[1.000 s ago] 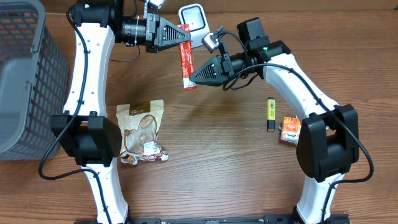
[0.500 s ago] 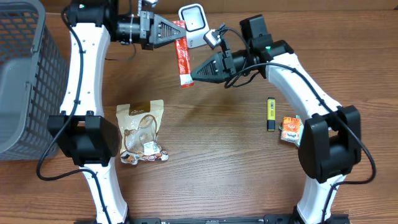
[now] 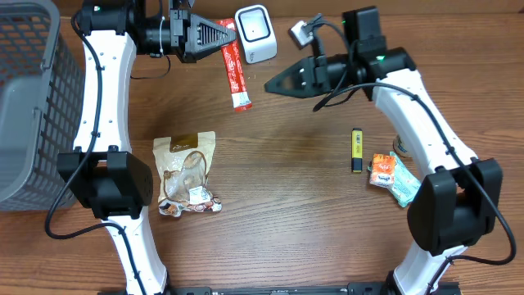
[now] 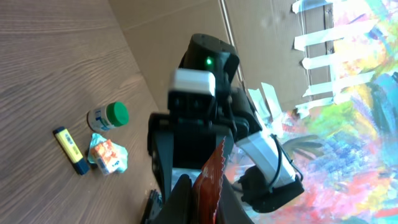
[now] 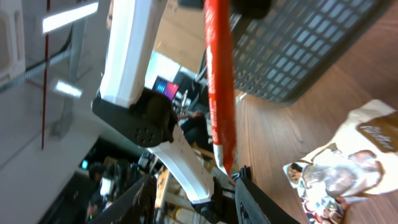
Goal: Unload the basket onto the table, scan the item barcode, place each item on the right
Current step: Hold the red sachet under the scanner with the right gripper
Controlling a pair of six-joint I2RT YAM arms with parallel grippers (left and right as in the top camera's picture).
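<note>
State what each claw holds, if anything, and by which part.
The left claw grips the red packet by one end; the right claw is open and holds nothing.

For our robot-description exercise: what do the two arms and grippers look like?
The left arm and right arm have white shells, black joints and black cables alongside. The left gripper and right gripper are black tapered wedges. A green light glows on the right arm.
</note>
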